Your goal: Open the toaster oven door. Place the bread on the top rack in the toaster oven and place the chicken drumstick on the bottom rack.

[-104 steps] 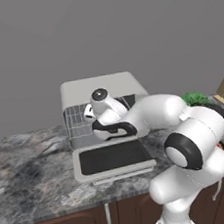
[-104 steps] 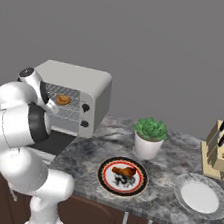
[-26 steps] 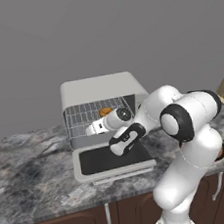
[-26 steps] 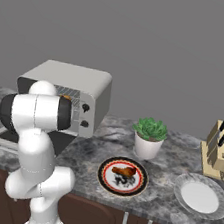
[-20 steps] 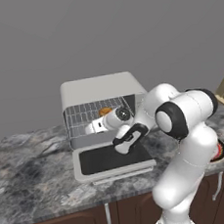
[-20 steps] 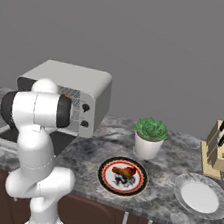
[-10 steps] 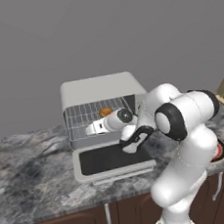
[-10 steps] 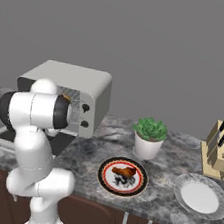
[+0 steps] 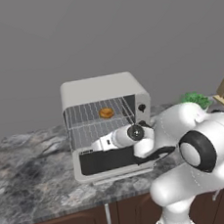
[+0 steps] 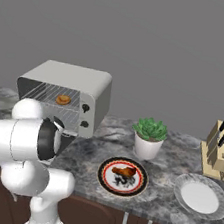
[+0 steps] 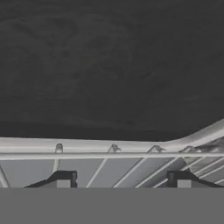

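The light-grey toaster oven stands with its door folded down flat. The bread lies on the top rack; it also shows in the right base view as bread. My gripper reaches in low over the door, at the front of the bottom rack. In the hand view the gripper is open, with the rack's front wire just beyond the tips and nothing between them. The chicken drumstick lies on a red-rimmed plate.
A potted plant stands right of the oven. An empty white plate and a knife block are at the far right. The marble counter runs left of the oven. My arm's elbow hides the oven's lower front.
The bread, already on the top rack five seconds ago, still rests there. Over the last second the hand has moved down and back out over the open door.
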